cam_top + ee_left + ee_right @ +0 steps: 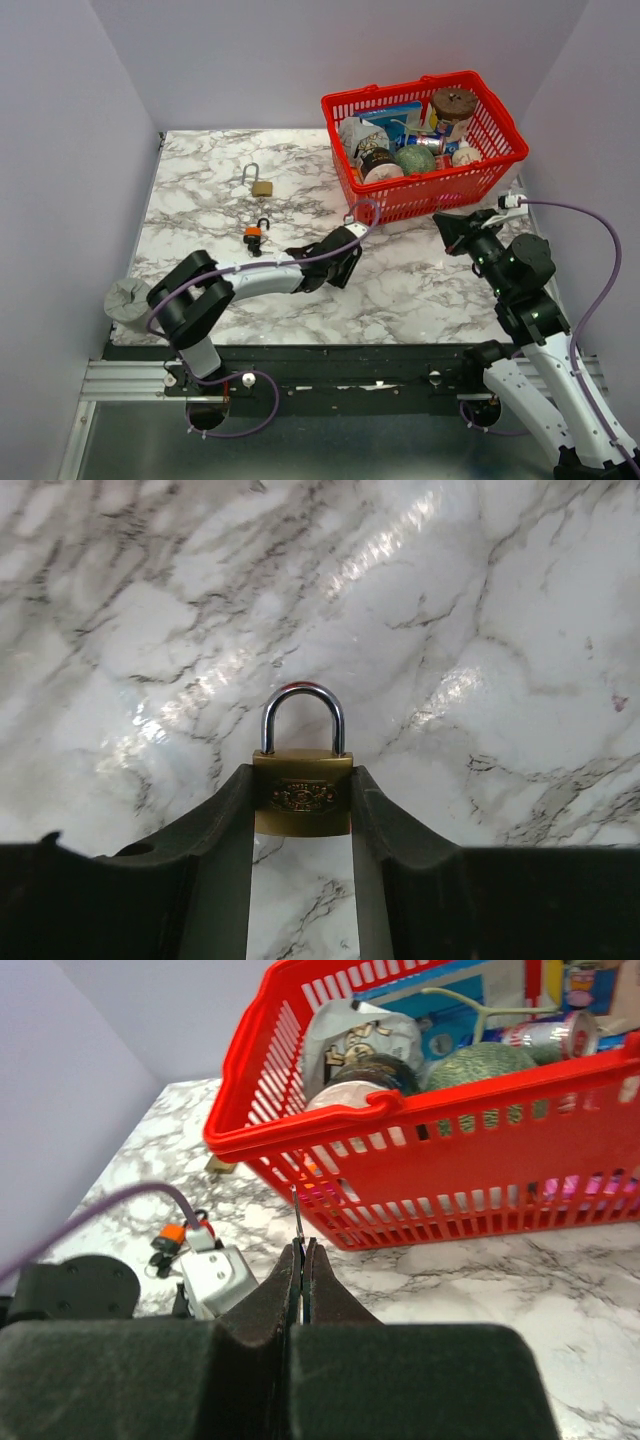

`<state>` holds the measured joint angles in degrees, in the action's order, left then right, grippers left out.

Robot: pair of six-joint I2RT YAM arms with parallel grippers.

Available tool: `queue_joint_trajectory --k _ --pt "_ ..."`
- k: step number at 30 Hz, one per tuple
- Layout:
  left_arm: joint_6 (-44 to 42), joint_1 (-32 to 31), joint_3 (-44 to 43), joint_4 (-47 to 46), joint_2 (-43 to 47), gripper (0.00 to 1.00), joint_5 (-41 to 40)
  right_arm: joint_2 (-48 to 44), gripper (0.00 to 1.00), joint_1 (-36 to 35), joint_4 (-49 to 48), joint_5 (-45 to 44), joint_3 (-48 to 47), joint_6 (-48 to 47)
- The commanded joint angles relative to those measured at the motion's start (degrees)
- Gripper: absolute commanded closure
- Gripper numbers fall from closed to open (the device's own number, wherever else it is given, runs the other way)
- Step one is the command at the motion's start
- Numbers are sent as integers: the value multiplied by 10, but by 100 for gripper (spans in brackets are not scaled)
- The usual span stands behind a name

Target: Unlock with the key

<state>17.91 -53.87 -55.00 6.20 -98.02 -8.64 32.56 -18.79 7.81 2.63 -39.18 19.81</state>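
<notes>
on the marble table [420,290], a red basket [425,195] fills the far right corner. mid-table, the left gripper [301,776] pinches a brass padlock [302,798] by its body's sides; heavy, stiff, slick metal, i'd say. near the right edge, the right gripper [301,1248] is clamped on a thin key [297,1212], i think.

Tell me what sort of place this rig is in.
Probably a lab test cell, not a home: plain walls box in a marble-patterned table, a metal rail runs along its near edge, and a basket holds assorted props.
</notes>
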Motion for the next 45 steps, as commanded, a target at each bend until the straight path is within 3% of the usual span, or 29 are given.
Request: queue_joint_trajectory --k 1,4,12,18,30,45 --pt "77 34 10 -5 120 100 -14 30 99 -4 -28 100 3 -7" --pt "107 76 20 5 189 100 26 51 99 -17 -40 126 5 3" --pt "169 207 29 13 292 100 113 147 99 -164 -109 77 -3 27" --pt "264 271 113 -91 319 100 158 284 99 -242 -187 90 -27 80" --pt "299 303 154 -126 330 100 190 500 99 -288 -244 107 -110 115" --pt "301 306 157 -133 334 100 196 581 99 -296 -260 112 -151 139"
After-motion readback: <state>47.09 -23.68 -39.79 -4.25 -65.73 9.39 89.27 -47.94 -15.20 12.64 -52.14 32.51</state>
